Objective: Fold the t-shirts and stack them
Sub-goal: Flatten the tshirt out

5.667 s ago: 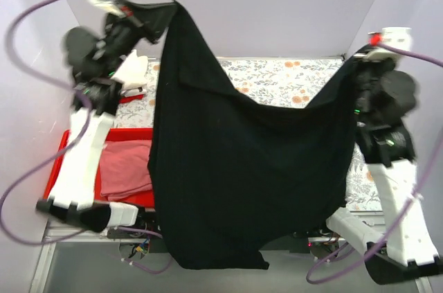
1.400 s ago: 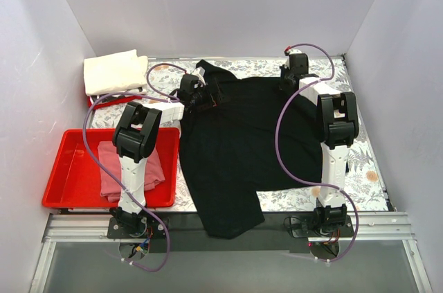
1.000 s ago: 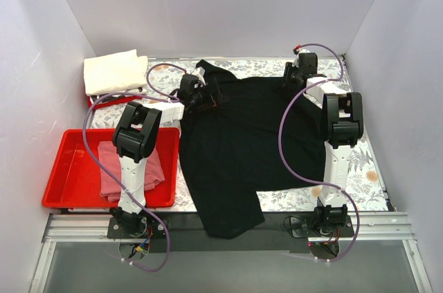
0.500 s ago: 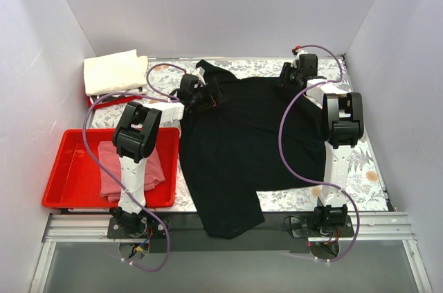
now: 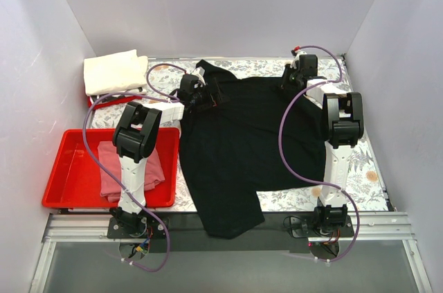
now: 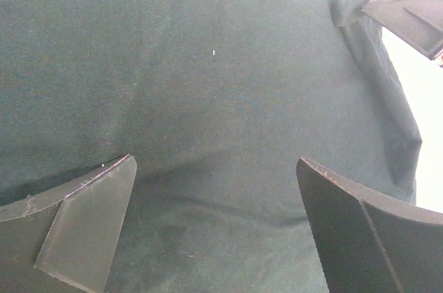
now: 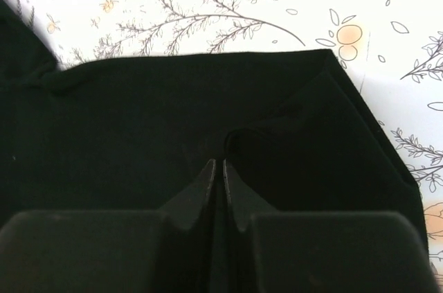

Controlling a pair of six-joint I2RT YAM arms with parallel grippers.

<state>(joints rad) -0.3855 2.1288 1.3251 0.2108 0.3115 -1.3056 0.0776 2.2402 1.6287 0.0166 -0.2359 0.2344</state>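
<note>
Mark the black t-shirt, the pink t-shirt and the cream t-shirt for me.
black t-shirt (image 5: 242,140): top view, middle of its spread-out body.
pink t-shirt (image 5: 107,172): top view, the left part of the cloth that shows.
cream t-shirt (image 5: 114,71): top view, centre of the folded bundle.

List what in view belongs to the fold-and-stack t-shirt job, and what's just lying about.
Job:
black t-shirt, spread out
pink t-shirt, in the red tray
cream-white t-shirt, folded, far left

Lying about:
red tray
floral table cover
</note>
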